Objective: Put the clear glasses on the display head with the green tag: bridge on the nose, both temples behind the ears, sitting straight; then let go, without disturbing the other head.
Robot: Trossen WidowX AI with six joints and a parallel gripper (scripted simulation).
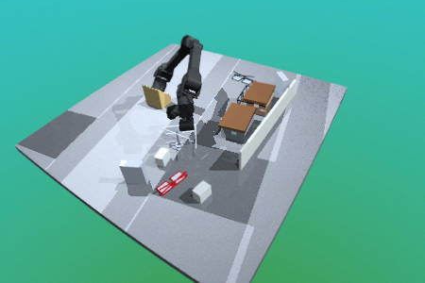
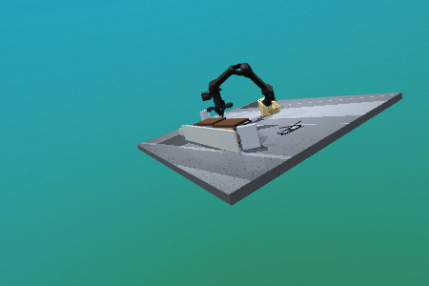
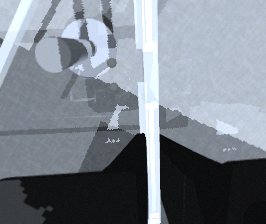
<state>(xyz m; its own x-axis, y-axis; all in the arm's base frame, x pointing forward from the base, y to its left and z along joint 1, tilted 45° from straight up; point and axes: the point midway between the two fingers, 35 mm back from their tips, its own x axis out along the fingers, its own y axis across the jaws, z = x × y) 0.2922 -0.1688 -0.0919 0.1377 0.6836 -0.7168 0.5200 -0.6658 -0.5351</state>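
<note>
My gripper [image 1: 187,129] [image 2: 221,114] [image 3: 146,141] is shut on the clear glasses [image 1: 195,140] [image 3: 152,117]. One pale bar of them runs between the fingertips in the wrist view, and another slants at the left. They hang below the gripper, to the left of the near brown-topped block [image 1: 237,116] and apart from it. A second brown-topped block [image 1: 260,91] stands behind it, with dark glasses [image 1: 243,93] at its left side. These blocks look like the display heads. I cannot make out a green tag, or the noses and ears.
A small post on a round base [image 1: 178,145] [image 3: 95,70] is below the held glasses. Red glasses [image 1: 172,182], white cubes [image 1: 162,157] [image 1: 202,191] and a grey-white block [image 1: 133,172] are nearer. A low wall [image 1: 269,124] [image 2: 210,138] runs beside the heads. Other dark glasses [image 1: 243,78] [image 2: 290,129] lie far back.
</note>
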